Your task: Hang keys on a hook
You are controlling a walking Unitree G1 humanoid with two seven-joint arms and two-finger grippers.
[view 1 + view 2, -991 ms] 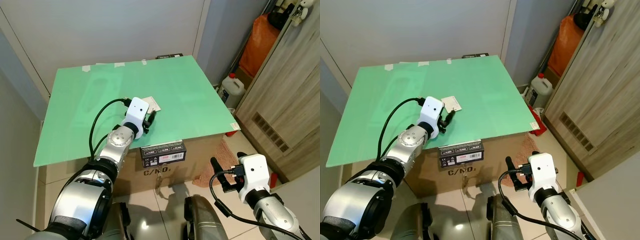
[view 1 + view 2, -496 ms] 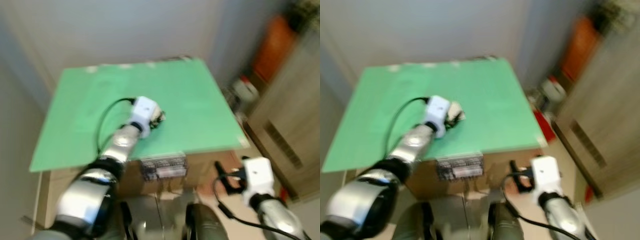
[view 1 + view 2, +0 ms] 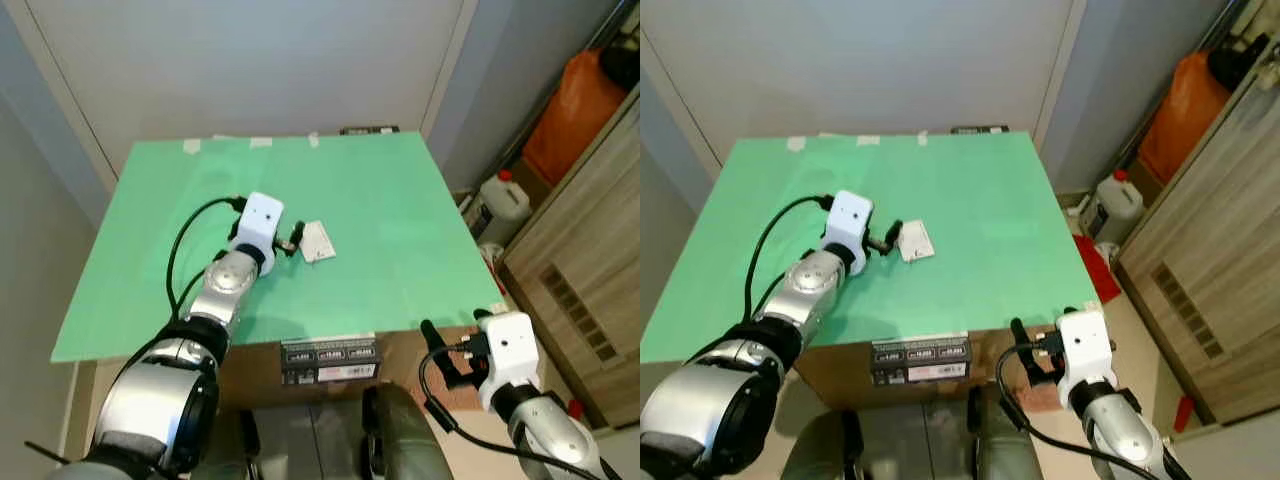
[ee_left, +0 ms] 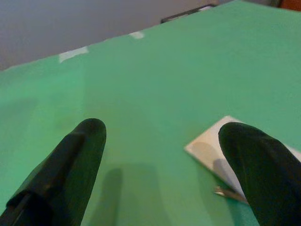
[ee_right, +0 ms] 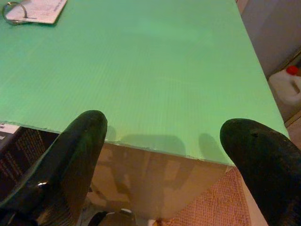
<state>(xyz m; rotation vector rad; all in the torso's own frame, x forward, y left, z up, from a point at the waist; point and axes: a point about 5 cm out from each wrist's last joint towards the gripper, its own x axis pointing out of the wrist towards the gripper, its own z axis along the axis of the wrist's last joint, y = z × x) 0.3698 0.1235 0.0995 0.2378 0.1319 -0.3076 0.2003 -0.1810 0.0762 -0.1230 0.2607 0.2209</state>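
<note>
White key tag [image 3: 317, 241] beside left gripper [image 3: 293, 240]; its print is unreadable.

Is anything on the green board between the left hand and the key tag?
Nothing visible. The left hand hovers open over the green board, right beside the white key tag with its ring. Only bare board lies between them. No hook can be made out.
</note>
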